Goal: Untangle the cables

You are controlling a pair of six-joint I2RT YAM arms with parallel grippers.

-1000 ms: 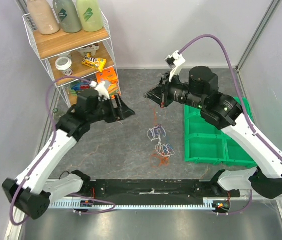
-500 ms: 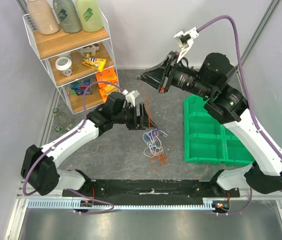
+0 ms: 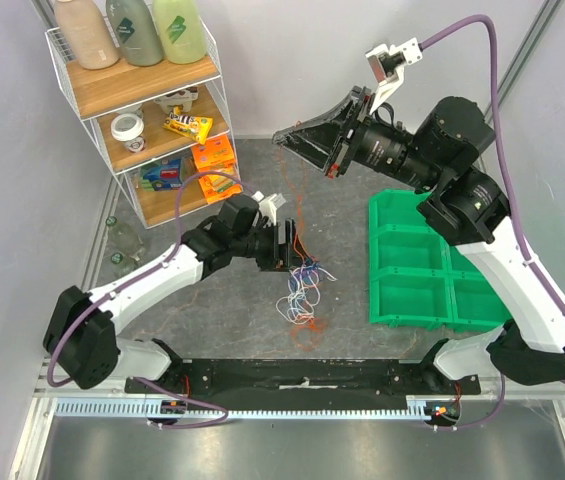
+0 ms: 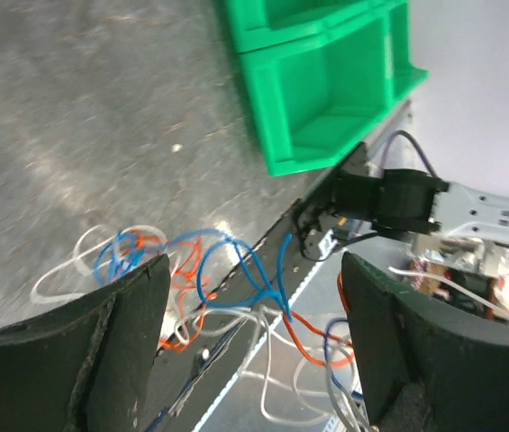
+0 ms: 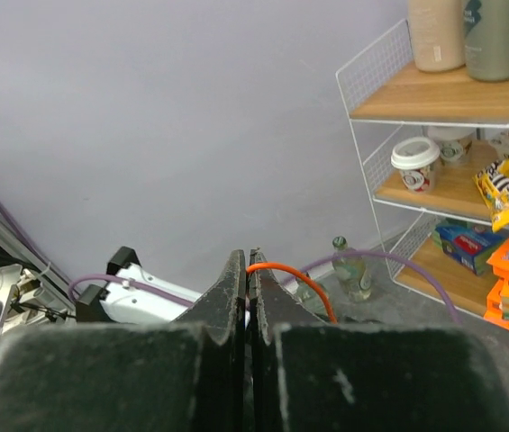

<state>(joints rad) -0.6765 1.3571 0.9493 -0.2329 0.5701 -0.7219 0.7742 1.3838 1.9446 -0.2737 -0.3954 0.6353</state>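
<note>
The cables (image 3: 300, 295) are a loose bundle of thin orange-red, white and blue wires on the grey table. My left gripper (image 3: 292, 248) is low at the bundle's upper edge. It is open in the left wrist view (image 4: 254, 333), with blue, orange and white loops (image 4: 236, 270) hanging between its wide-apart jaws. My right gripper (image 3: 280, 137) is raised high at the back. It is shut in the right wrist view (image 5: 249, 259) on one orange wire (image 5: 295, 273), which arcs out of the tips and runs down toward the bundle.
Green bins (image 3: 422, 270) stand to the right of the bundle. A wire shelf (image 3: 152, 100) with bottles and snack packs stands at the back left, with glass bottles (image 3: 122, 240) on the floor beside it. Walls close in the left, back and right.
My right gripper has risen up and back with the orange wire. My left gripper has swung in from the left to the bundle. The bundle has shifted slightly left.
</note>
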